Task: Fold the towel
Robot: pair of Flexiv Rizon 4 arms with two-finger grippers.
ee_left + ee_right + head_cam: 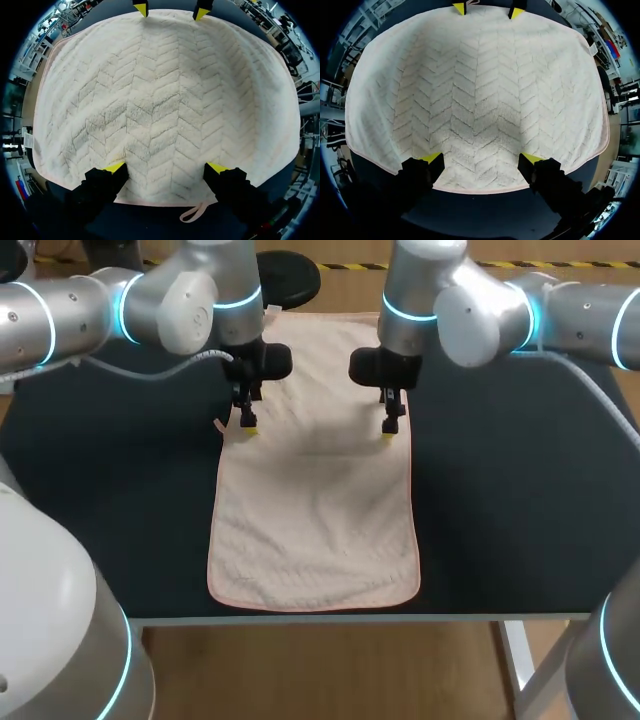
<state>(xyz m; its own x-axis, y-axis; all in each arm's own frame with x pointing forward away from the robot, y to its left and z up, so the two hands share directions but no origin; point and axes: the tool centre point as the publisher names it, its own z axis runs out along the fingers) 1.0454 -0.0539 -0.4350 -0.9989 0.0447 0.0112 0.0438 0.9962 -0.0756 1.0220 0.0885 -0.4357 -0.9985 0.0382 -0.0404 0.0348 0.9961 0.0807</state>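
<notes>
A pale pink towel (315, 500) with a herringbone weave lies flat and lengthwise on the dark table (120, 490). My left gripper (247, 424) stands open over the towel's left long edge, in its far half. My right gripper (390, 429) stands open over the right long edge, opposite it. In the left wrist view the towel (165, 100) spreads ahead of my open left gripper (166, 167), whose tips straddle the near hem. A small hanging loop (192, 214) sticks out just behind that hem. In the right wrist view the open right gripper (481, 159) straddles the towel (480, 90) hem likewise.
Bare dark tabletop lies to the left (120, 490) and right (520, 500) of the towel. The towel's near end lies close to the table's front edge (330, 618). Each wrist view shows the other arm's yellow fingertips (141, 8) (516, 11) at the towel's far side.
</notes>
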